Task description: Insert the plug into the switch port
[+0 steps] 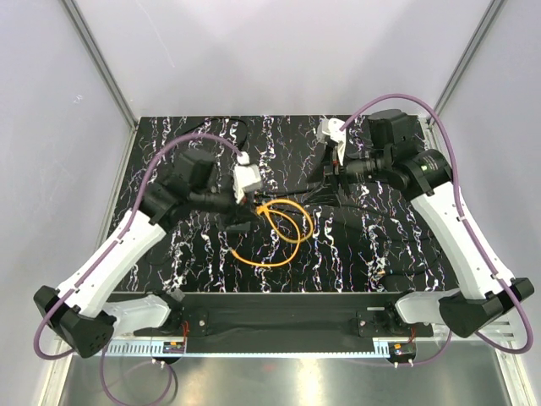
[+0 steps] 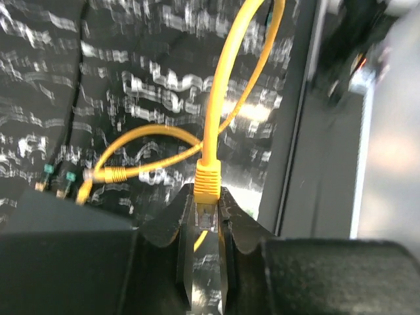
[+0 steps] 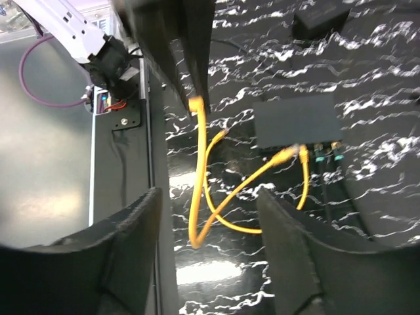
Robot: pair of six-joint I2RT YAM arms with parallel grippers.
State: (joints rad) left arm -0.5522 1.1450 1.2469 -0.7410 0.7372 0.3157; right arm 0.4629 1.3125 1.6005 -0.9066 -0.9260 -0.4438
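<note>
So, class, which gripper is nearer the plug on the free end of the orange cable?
Left. The left gripper is shut on the plug, so the two are touching. The right gripper hangs open above the table, apart from the plug and touching nothing.

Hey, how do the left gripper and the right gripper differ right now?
The left gripper is shut, jaws close together; the right gripper is open, jaws spread wide. The left gripper pinches the plug of the orange cable; the right gripper holds nothing. Both are black and hang above the black marbled table.
</note>
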